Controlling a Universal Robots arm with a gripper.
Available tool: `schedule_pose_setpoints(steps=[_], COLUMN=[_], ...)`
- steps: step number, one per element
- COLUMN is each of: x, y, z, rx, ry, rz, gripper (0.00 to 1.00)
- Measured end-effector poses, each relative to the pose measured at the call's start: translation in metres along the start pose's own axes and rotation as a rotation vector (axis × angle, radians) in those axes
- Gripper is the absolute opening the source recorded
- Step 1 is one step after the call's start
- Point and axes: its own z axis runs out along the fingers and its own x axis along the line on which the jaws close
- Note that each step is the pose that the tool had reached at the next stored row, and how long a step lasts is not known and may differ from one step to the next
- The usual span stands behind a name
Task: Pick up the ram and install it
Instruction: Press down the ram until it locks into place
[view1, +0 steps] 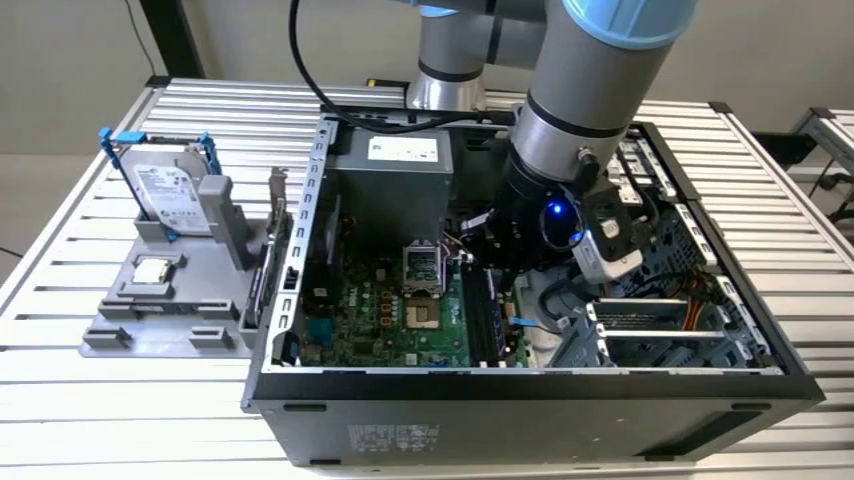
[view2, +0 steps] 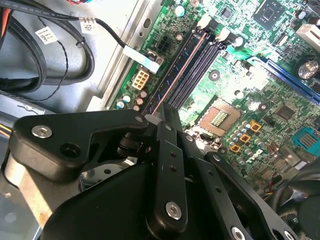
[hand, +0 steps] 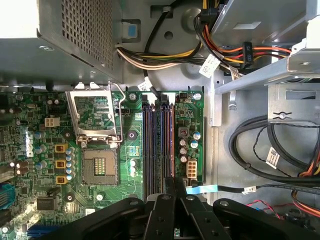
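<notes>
One ram only, seen edge-on in the second wrist view as a thin line running from the gripper along the slots. Jaws clenched on its near end, with no gap visible between them. In the exterior view, deep inside the open case, low over the motherboard, not far from the empty socket.

Seems to lie in line with the slot nearest the board edge, either just above it or already touching. Impossible to tell which, and impossible to tell if pushed home. Judged as the install step: picking up done, seating not confirmed.

White latches at the far end of the slots, seemingly tilted outward.

For seating, probably needed: stick kept upright and parallel to the slot, notch matched, then straight and even pressure downward, so that both ends go in together. Risk, as a guess: pressing at one end only, with tilting of the stick or bending of the board.
</notes>
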Motion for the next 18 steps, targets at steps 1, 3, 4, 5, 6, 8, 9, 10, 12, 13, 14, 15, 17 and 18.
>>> schedule_pose_setpoints(steps=[1,3,4,5,6,8,9,10,12,13,14,15,17,18], x=[0.0,0.0,0.0,0.0,0.0,0.0,0.0,0.0,0.0,0.0,0.0,0.0,0.0,0.0], y=[0.0,-0.0001,-0.0001,0.0,0.0,0.0,0.0,0.0,0.0,0.0,0.0,0.0,0.0,0.0], z=[0.0,-0.0001,-0.0001,-0.0001,-0.0002,-0.0002,-0.0002,-0.0002,-0.0003,-0.0003,-0.0003,-0.0003,-0.0003,-0.0002], rx=[0.0,0.001,0.0013,0.0016,0.002,0.0026,0.0029,0.0033,0.0039,0.0041,0.0041,0.0041,0.0042,0.0041], ry=[0.0,0.0,0.0,-0.0001,-0.0001,-0.0001,-0.0002,-0.0002,-0.0002,-0.0002,-0.0002,-0.0002,-0.0002,-0.0002], rz=[-0.004,-0.026,-0.038,-0.049,-0.061,-0.083,-0.094,-0.106,-0.127,-0.131,-0.131,-0.131,-0.132,-0.132], gripper=[0.0,0.0,0.0,0.0,0.0,0.0,0.0,0.0,0.0,0.0,0.0,0.0,0.0,0.0])
